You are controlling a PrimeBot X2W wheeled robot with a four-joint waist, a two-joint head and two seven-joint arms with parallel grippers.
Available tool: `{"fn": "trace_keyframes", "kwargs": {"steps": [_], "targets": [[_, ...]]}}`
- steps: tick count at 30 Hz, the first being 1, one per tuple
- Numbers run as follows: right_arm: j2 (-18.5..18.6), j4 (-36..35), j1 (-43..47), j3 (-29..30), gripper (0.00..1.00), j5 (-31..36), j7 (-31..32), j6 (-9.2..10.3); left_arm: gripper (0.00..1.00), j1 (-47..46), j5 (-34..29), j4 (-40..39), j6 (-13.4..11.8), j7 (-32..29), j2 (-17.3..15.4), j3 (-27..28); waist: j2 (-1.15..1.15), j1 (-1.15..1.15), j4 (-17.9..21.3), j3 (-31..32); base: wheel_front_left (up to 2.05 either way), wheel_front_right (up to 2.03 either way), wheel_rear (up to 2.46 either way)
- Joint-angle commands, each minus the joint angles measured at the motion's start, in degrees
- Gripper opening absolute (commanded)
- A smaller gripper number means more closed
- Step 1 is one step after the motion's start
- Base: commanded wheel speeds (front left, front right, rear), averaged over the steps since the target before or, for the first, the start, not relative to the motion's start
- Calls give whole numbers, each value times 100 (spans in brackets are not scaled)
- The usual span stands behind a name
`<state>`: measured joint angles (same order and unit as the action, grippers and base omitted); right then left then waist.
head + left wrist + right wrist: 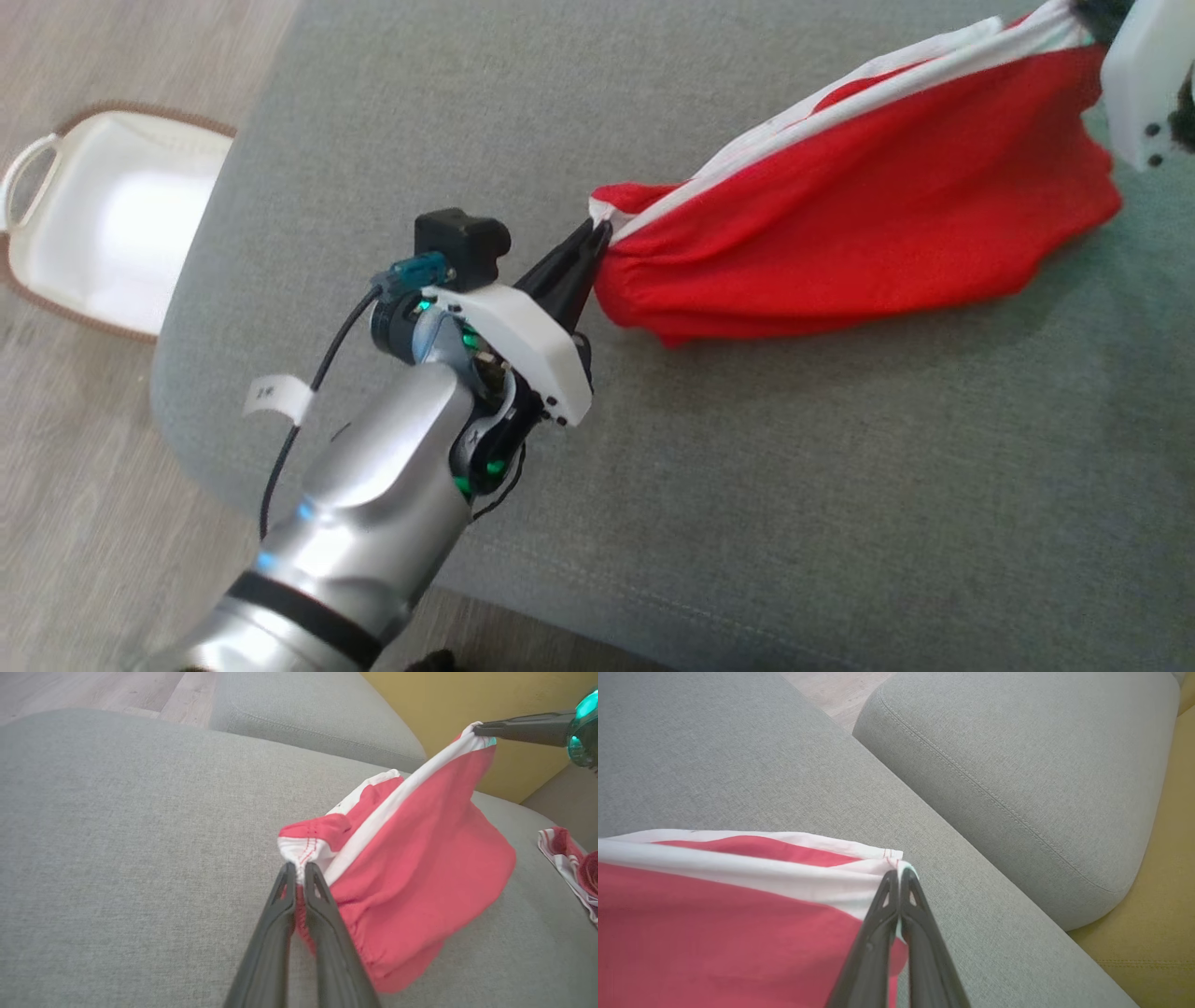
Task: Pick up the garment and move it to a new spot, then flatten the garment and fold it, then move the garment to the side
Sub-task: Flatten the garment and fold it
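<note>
We are holding the red garment point(868, 215) stretched between our two arms above a wide grey cushion point(840, 467). Our left fingers point(280, 905) are pinching shut on one end of its white waistband, where red stitching is showing on the hem. Our right fingers point(878, 914) are pinching shut on the other end of that band.

In the head view the band is running as a taut slanted line from the middle up to the top right corner. The red body is hanging below it in a loose, gathered pouch. Its lowest fold is sagging close to the cushion, and we cannot tell whether it is touching there. A second white strip is showing behind the band, with a sliver of red between them.

On the wooden floor point(93, 513) off the cushion's left edge, a white handled basket point(112, 224) with a brown rim is sitting. In the left wrist view a crumpled red-and-white striped cloth point(570, 863) is lying near the cushion's far edge, well apart from the garment. A second grey cushion point(1017, 765) is lying just beside ours, and a yellow surface point(1157, 905) is showing past it.
</note>
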<state>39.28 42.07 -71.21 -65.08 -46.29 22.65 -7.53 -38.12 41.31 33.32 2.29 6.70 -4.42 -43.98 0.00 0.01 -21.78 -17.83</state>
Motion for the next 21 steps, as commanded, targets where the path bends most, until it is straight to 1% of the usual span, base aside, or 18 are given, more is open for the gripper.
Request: {"fn": "trace_keyframes", "kwargs": {"steps": [1,11,15,19,20,21], "targets": [[-16,72,-210,-47,0,59,-110,4,0,-330,42,71,42,125,-17,165,0,-1,-94,-144,0,0,0],[-205,637,-446,-410,0,40,-447,4,0,-737,242,796,145,460,145,-53,0,-1,-96,-369,0,0,0],[-287,771,-523,-508,0,15,-660,4,0,-863,428,854,154,562,152,-242,0,-1,-90,-433,0,0,0],[-368,954,-593,-547,0,-49,-963,4,0,-973,610,876,104,628,153,-473,0,-1,-106,-473,0,0,0],[-400,1022,-601,-559,0,-70,-981,4,22,-1006,640,893,77,643,153,-526,0,-1,-108,-480,0,0,0],[-430,1083,-604,-582,62,-59,-991,4,49,-1037,661,911,38,664,153,-569,0,-1,-107,-485,0,0,0]]}}
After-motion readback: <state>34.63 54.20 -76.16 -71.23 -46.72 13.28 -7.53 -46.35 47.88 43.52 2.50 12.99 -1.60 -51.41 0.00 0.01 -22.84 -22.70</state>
